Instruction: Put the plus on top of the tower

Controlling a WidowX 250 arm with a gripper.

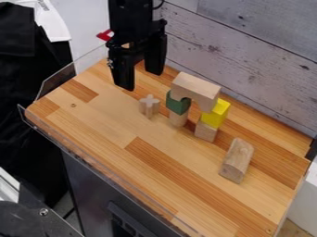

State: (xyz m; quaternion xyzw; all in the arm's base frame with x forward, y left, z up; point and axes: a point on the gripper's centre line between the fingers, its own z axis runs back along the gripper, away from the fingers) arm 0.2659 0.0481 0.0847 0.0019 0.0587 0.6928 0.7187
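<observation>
On striped wooden tabletop (93,122): black claw (141,80) open, empty; natural-wood plus-shaped block (149,106) below claw in view, arch-topped natural, green and yellow block tower (193,88) lower right of claw.

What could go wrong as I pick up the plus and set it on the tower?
The open fingers may knock the nearby green block while grasping the plus. The arch bridges two separate stacks, so pressing down could topple it. The plus might also tip if released unevenly.
</observation>
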